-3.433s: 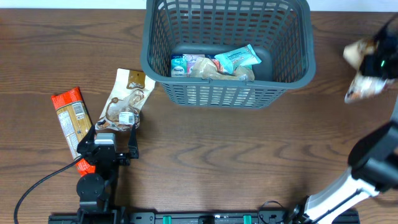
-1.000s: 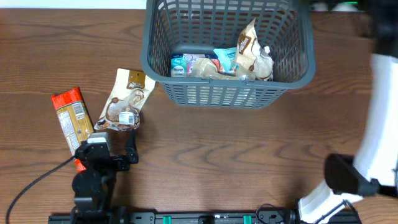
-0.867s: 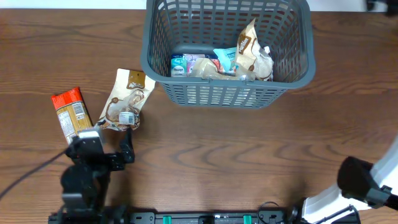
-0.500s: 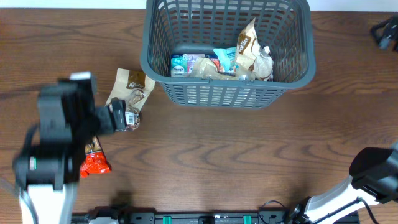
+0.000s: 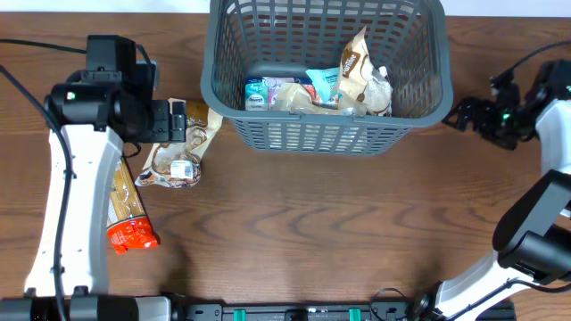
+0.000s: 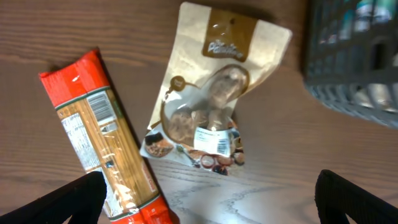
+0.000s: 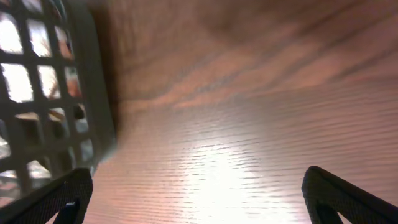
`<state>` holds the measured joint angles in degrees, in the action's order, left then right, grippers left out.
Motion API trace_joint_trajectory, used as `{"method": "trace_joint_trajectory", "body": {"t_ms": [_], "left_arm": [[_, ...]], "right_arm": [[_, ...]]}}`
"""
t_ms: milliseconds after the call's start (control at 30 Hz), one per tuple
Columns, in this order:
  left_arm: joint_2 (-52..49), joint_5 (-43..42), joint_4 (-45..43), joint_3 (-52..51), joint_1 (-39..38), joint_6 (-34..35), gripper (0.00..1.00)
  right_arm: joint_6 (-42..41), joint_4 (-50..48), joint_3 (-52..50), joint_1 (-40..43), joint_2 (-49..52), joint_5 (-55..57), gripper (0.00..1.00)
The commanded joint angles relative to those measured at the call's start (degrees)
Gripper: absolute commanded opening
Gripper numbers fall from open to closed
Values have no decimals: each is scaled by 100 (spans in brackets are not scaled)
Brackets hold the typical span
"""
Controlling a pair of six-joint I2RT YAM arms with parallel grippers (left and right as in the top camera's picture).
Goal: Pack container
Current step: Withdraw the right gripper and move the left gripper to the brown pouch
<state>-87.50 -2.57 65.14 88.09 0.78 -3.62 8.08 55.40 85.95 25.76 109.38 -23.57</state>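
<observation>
**Operator:** Where is the basket?

**Spotter:** Your dark grey basket (image 5: 321,134) stands at the far middle of the counter (image 5: 312,232). You can see snack packets inside it. A brown-and-white pouch (image 5: 361,76) leans upright towards the right side. A teal packet (image 5: 326,82) lies just left of it, and a blue-and-white packet (image 5: 259,92) lies further left.

**Operator:** And my tools?

**Spotter:** Your left tool (image 5: 177,120) hangs just left of the basket's wall, over the top end of the tan cookie pouch (image 5: 174,156). Its fingers stand wide apart with nothing between them. In your left wrist view that pouch (image 6: 211,106) lies flat on the wood. A long pasta packet (image 6: 106,149) with red ends lies beside it on the left, apart from it.

**Operator:** The right one?

**Spotter:** Your right tool (image 5: 470,114) is beside the basket's right front corner. Its fingers are also spread and hold nothing. Your right wrist view shows only bare wood between the fingers (image 7: 71,190), with the lattice wall at the left edge.

**Operator:** What lies outside the basket?

**Spotter:** You have the cookie pouch and the pasta packet (image 5: 125,209), both on the left.
</observation>
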Motion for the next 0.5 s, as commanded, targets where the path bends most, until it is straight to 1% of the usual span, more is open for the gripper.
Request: {"method": "trace_joint_trajectory", "body": {"t_ms": [0, 267, 467], "left_arm": [[-356, 66, 17, 129, 275, -129, 99], [-1370, 66, -61, 129, 468, -223, 99], [-1899, 63, -407, 129, 466, -302, 99]], "right_arm": [[-28, -107, -225, -116, -28, -17, 99], [-31, -181, -328, -184, -28, 111, 99], [-26, -166, -328, -197, -28, 308, 99]]}}
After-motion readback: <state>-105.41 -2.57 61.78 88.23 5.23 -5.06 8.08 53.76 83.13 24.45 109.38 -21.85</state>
